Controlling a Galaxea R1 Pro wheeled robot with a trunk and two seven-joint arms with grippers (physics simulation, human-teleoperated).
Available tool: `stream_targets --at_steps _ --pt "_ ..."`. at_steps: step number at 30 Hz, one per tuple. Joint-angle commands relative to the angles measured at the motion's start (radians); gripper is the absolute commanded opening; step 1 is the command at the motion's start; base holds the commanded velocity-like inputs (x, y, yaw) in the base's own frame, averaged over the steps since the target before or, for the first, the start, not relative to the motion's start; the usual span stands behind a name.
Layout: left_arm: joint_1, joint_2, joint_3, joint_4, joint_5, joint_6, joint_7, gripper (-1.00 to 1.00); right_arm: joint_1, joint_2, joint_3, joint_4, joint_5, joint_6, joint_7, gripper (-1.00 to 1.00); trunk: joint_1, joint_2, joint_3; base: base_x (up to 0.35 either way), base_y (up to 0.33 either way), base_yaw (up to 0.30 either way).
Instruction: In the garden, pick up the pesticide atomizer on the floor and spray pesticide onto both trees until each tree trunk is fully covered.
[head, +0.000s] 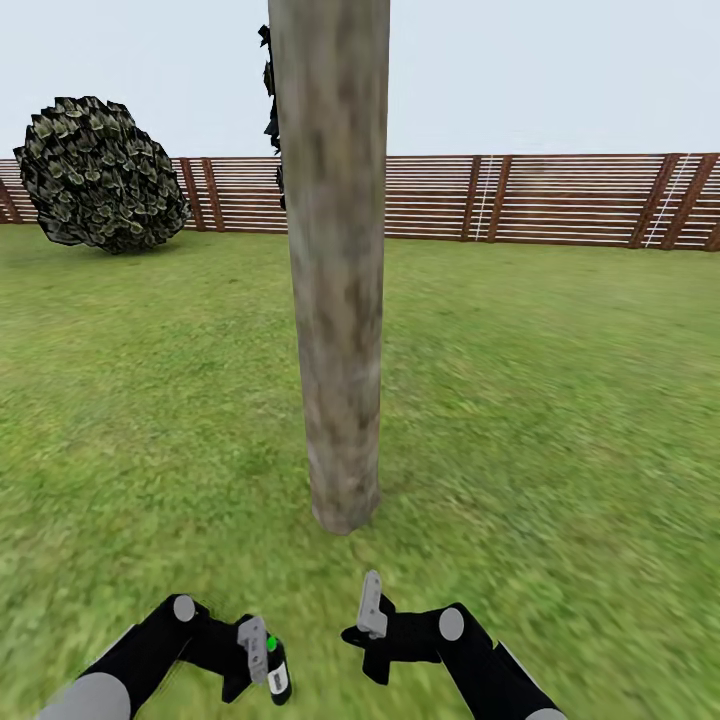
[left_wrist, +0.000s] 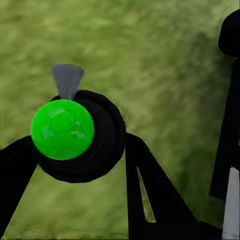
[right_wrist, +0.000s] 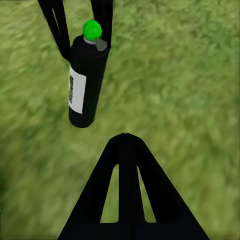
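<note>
Currently pesticide atomizer (head: 277, 668), dark bottle with a green top here, sits clamped in the left gripper (head: 256, 650) low over the lawn (head: 560, 400). Right gripper (head: 370, 615) empty, jaw gap unclear. Tree trunk (head: 335, 300) straight ahead, near.

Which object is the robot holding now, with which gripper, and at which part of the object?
The left gripper holds the pesticide atomizer, clamped at the upper part of its dark body, just below the green top. The right gripper holds nothing.

both arms are matte black with round grey joint caps; the left arm (head: 150, 645) ends in a grey sleeve, and pale grey plates edge the black jaws.
</note>
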Motion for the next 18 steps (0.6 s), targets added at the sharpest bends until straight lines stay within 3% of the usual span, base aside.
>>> stream_targets --at_steps 1,2,3,7,11,13,15,16,18 --pt "0.000 0.019 -0.003 -0.001 -0.004 -0.010 0.001 -1.00 0.000 0.000 -0.001 0.000 0.010 -0.006 0.001 -1.00 0.000 0.000 -0.001 0.000 0.000 0.000" --pt "0.000 0.031 -0.002 -0.001 -0.004 -0.010 0.001 -1.00 0.000 -0.001 -0.002 0.000 0.010 -0.007 0.001 -1.00 0.000 0.000 -0.001 0.000 0.000 0.000" --pt "0.000 0.044 -0.002 -0.001 -0.003 -0.011 0.001 -1.00 0.000 -0.001 -0.002 0.000 0.010 -0.007 0.001 1.00 0.000 0.000 -0.001 0.000 0.000 0.000" --pt "0.000 0.089 0.006 -0.002 -0.003 -0.010 0.017 -1.00 0.000 -0.007 -0.006 0.006 0.009 -0.008 -0.004 1.00 0.000 0.000 -0.001 0.000 0.000 0.000" --pt "0.002 0.106 0.010 -0.001 0.003 -0.007 0.116 -1.00 0.000 -0.028 -0.009 0.043 0.008 -0.010 -0.026 1.00 0.000 0.000 -0.001 0.000 0.000 0.000" --pt "0.003 0.103 0.026 0.005 0.013 -0.004 0.230 -1.00 0.001 -0.060 -0.022 0.111 0.005 -0.011 -0.114 1.00 0.000 0.000 -0.001 0.000 0.000 0.000" --pt "0.003 0.097 0.040 0.023 0.022 -0.003 0.307 -1.00 0.001 -0.073 -0.038 0.170 0.004 -0.012 -0.205 1.00 0.000 0.000 -0.001 0.000 0.000 0.000" --pt "0.003 0.091 0.048 0.044 0.031 -0.003 0.359 -1.00 0.001 -0.079 -0.052 0.219 0.003 -0.012 -0.276 1.00 0.000 0.000 -0.001 0.000 0.000 0.000" --pt "0.003 0.065 0.068 0.115 0.074 -0.005 0.502 -1.00 0.001 -0.085 -0.085 0.356 0.002 -0.016 -0.484 1.00 0.000 0.000 -0.001 0.000 0.000 0.000"
